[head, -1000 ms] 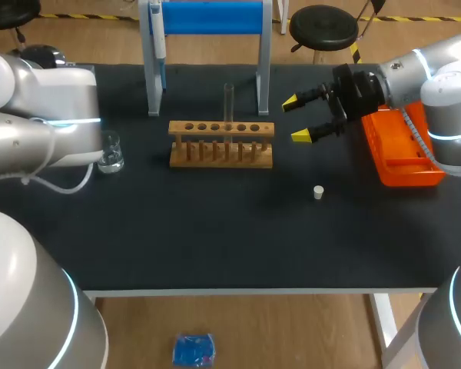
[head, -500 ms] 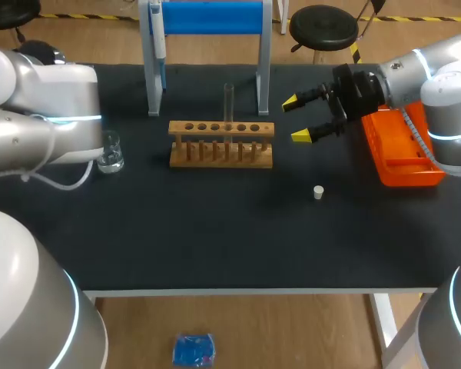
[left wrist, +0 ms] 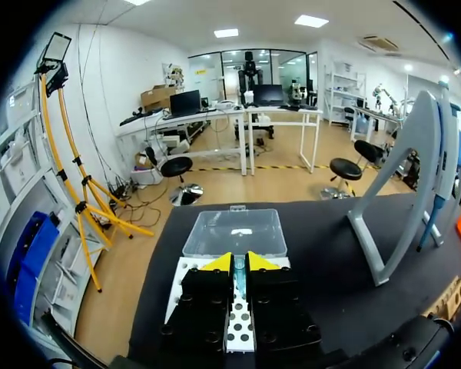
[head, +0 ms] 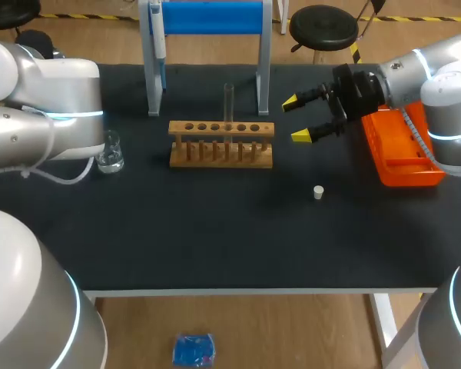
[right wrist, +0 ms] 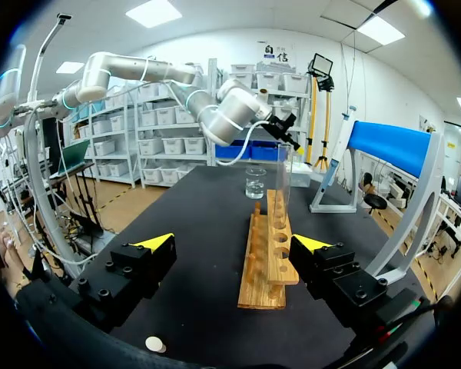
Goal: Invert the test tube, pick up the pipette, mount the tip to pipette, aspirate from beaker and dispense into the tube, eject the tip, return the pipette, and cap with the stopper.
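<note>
My left arm (head: 42, 115) lies over the table's left edge. The left gripper (left wrist: 240, 263), fingers closed on a clear tip, hangs above a white tip box (left wrist: 234, 233). My right arm (head: 415, 77) reaches in level, and the right gripper (head: 301, 118) is spread wide beside the wooden rack (head: 221, 144), where 1 test tube (head: 229, 104) stands upright. The beaker (head: 110, 152) sits by the left arm, and the stopper (head: 318, 192) lies near the right gripper. Over 1 s the left arm edged off the beaker while the right arm stayed put.

Closed pincer (left wrist: 239, 263) above tip rack (left wrist: 234, 231)
</note>
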### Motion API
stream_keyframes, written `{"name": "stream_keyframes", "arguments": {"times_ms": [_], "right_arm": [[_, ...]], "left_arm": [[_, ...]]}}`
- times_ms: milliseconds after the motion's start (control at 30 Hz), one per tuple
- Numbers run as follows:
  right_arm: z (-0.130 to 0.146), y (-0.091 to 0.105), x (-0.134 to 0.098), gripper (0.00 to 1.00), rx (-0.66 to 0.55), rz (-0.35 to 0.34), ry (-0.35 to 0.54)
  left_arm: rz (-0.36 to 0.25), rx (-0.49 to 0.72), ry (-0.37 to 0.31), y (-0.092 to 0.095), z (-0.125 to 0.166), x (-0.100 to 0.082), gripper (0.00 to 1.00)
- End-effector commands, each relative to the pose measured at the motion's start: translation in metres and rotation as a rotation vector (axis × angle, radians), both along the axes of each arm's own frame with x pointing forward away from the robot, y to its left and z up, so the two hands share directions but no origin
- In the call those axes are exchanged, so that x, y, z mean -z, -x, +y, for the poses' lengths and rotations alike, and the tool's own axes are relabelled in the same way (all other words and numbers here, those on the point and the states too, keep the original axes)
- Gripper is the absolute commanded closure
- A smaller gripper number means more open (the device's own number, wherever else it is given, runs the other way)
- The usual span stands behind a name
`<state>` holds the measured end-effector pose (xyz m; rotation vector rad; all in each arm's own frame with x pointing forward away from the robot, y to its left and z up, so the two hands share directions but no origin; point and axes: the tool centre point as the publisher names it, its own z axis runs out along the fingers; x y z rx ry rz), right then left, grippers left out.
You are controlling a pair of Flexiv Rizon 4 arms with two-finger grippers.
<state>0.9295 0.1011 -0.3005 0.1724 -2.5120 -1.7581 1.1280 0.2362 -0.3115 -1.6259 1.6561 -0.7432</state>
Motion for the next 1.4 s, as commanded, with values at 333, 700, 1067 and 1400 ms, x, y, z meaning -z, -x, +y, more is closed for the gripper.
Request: {"name": "stream_keyframes", "arguments": {"times_ms": [333, 700, 1067, 1400], "right_arm": [[-0.001, 0.0, 0.0, 0.0, -0.002, 0.0, 0.002], [-0.001, 0.0, 0.0, 0.0, -0.002, 0.0, 0.002], [-0.001, 0.0, 0.0, 0.0, -0.002, 0.0, 0.002], [-0.001, 0.0, 0.0, 0.0, -0.002, 0.0, 0.002]], "left_arm": [[-0.071, 0.076, -0.02, 0.022, -0.02, -0.056, 1.0], [-0.083, 0.114, -0.03, 0.03, -0.029, -0.07, 1.0], [-0.083, 0.114, -0.03, 0.03, -0.029, -0.07, 1.0], [-0.083, 0.114, -0.03, 0.03, -0.029, -0.07, 1.0]]}}
